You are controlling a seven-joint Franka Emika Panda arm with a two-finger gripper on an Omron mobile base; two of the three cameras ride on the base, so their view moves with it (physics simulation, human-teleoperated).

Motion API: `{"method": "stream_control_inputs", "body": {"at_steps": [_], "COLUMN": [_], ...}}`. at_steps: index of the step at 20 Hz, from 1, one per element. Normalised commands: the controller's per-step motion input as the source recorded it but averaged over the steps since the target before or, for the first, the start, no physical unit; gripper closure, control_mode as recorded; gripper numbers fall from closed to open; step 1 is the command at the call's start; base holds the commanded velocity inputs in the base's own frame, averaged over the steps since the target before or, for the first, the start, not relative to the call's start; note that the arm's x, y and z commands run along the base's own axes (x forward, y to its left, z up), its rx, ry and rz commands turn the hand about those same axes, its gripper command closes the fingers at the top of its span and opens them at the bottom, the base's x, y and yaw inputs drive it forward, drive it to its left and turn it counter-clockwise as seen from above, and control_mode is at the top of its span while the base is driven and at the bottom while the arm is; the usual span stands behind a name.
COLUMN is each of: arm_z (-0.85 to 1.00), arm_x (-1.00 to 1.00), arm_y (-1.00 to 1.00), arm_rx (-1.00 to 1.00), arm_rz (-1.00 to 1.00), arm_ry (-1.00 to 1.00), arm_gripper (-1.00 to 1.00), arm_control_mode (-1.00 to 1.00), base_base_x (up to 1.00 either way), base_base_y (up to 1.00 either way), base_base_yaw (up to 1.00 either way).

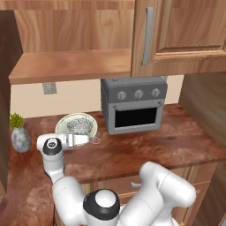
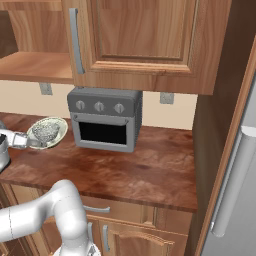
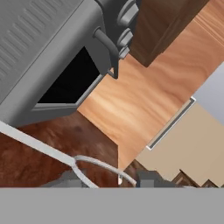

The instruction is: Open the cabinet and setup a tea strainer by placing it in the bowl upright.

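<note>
The pale bowl (image 1: 63, 122) (image 2: 61, 125) sits on the counter left of the toaster oven. The grey mesh tea strainer (image 1: 80, 124) (image 2: 46, 131) rests inside it, cup opening upward. Its thin wire handle (image 3: 37, 141) reaches out over the rim toward my hand. My gripper (image 1: 93, 140) (image 2: 33, 143) (image 3: 107, 179) hovers low at the bowl's near edge, open, with the handle's looped end between the spread fingertips. Above, the wood cabinet stands open, showing its bare shelf (image 1: 70, 64) (image 2: 31, 67).
A grey toaster oven (image 1: 133, 106) (image 2: 105, 120) stands right of the bowl. The neighbouring upper door with the grey bar handle (image 1: 148, 35) (image 2: 75, 40) is shut. A stone vase with a plant (image 1: 20, 137) is at the far left. A fridge (image 2: 235, 175) flanks the right.
</note>
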Motion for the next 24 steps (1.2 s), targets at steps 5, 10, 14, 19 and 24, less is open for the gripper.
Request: {"method": "stream_control_inputs", "body": {"at_steps": [5, 10, 14, 19, 24], "arm_z": [0.00, 0.00, 0.03, 0.51, 0.90], "arm_x": [0.00, 0.00, 0.00, -0.16, -0.38], "arm_y": [0.00, 0.00, 0.00, 0.00, 0.00], "arm_rx": [0.00, 0.00, 0.00, 0.00, 0.00], "arm_rz": [0.00, 0.00, 0.00, 0.00, -0.01], "arm_ry": [0.00, 0.00, 0.00, 0.00, 0.00], "arm_gripper": [-1.00, -1.00, -1.00, -1.00, -1.00], "arm_control_mode": [-1.00, -1.00, -1.00, -1.00, -1.00], "base_base_x": [0.00, 0.00, 0.00, 0.00, 0.00], "base_base_y": [0.00, 0.00, 0.00, 0.00, 0.00], "base_base_yaw": [0.00, 0.00, 0.00, 0.00, 0.00]}}
